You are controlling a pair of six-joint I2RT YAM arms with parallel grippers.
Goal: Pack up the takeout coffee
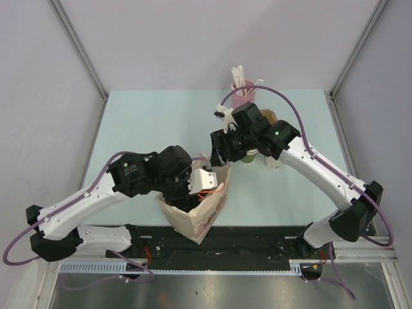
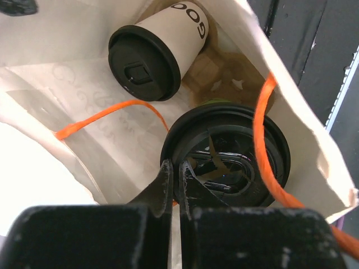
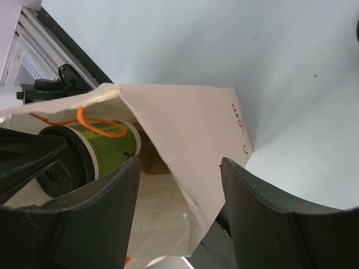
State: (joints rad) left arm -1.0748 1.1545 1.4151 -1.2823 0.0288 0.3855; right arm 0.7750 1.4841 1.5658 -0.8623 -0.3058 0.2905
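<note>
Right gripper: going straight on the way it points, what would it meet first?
Probably the paper bag: its wall edge lies just ahead, inside the open right gripper. The green cup sits inside the bag, off that line. Depth is unclear.

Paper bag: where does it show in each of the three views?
Top external: paper bag low centre, under the left arm.
Left wrist: bag interior fills the frame.
Right wrist: bag edge at centre, inside the open right claw.
Shared landmark: orange handle cord.
</note>
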